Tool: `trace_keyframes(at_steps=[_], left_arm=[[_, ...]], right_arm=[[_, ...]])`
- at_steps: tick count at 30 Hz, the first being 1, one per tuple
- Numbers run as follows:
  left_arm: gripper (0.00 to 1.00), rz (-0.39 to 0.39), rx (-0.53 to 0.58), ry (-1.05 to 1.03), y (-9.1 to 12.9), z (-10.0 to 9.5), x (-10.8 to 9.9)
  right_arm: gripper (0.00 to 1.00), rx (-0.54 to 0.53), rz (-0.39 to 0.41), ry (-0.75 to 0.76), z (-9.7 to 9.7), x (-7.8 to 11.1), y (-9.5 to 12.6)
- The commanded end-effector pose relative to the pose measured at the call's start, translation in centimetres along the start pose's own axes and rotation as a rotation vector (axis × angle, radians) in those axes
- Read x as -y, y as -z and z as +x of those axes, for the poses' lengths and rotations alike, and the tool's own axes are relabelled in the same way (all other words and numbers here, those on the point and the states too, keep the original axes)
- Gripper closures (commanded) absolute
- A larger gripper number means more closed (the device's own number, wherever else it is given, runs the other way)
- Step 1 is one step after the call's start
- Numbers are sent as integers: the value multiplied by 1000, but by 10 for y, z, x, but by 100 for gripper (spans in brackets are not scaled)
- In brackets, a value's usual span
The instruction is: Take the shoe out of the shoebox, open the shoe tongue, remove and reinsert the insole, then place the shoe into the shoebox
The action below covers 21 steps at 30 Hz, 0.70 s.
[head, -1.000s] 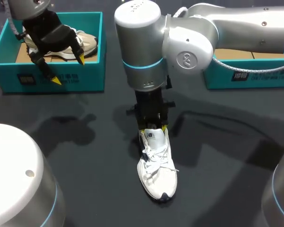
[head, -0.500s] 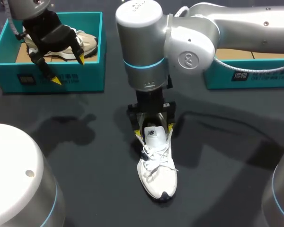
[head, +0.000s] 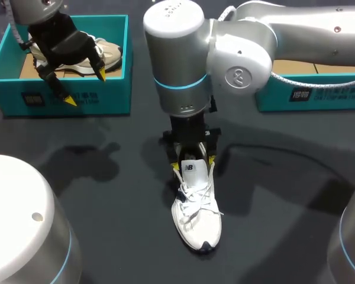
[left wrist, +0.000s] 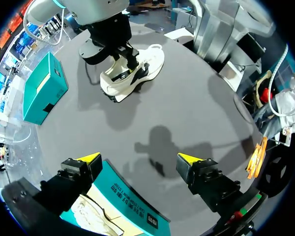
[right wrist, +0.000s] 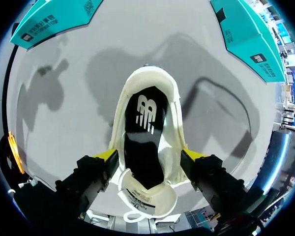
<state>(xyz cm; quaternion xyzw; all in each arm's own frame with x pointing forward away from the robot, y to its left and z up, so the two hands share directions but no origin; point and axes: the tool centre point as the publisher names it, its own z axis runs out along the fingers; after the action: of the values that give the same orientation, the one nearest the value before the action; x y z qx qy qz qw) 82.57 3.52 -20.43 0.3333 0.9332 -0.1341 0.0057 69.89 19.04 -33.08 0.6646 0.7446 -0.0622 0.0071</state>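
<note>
A white laced shoe [head: 196, 216] lies on the dark table, toe toward the near edge. My right gripper [head: 193, 163] comes down over its heel end, one yellow tip against each side of the collar, shut on the shoe [right wrist: 147, 98]. Between the fingers the shoe's mouth gapes and shows a dark insole [right wrist: 145, 130] with a white logo; the tongue [right wrist: 145, 199] sits nearest the wrist. My left gripper [head: 84, 87] hangs open and empty above the front wall of the left teal shoebox [head: 77, 97]. From the left wrist, the white shoe [left wrist: 135, 69] lies far ahead of that gripper [left wrist: 137, 160].
The left shoebox [left wrist: 132, 206] holds a second, beige shoe [head: 109, 53]. Another teal box [head: 307, 92] stands at the back right, also seen as the teal box [left wrist: 42, 93] past the white shoe. Bare dark tabletop surrounds the shoe.
My right gripper's fingers spread wide around the shoe's heel end, then narrowed onto its sides. The shoe stayed in place. My left arm has not moved.
</note>
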Motion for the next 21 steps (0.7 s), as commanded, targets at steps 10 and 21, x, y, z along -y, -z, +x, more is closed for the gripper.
trace_keyframes(at_steps=[10,21], left_arm=[[0,-2,-2,0,0,0,0],[0,-2,-2,0,0,0,0]], right_arm=[[38,2,-3,-8,-1,7,2],[14,2,-9,-17,-2,8,5]])
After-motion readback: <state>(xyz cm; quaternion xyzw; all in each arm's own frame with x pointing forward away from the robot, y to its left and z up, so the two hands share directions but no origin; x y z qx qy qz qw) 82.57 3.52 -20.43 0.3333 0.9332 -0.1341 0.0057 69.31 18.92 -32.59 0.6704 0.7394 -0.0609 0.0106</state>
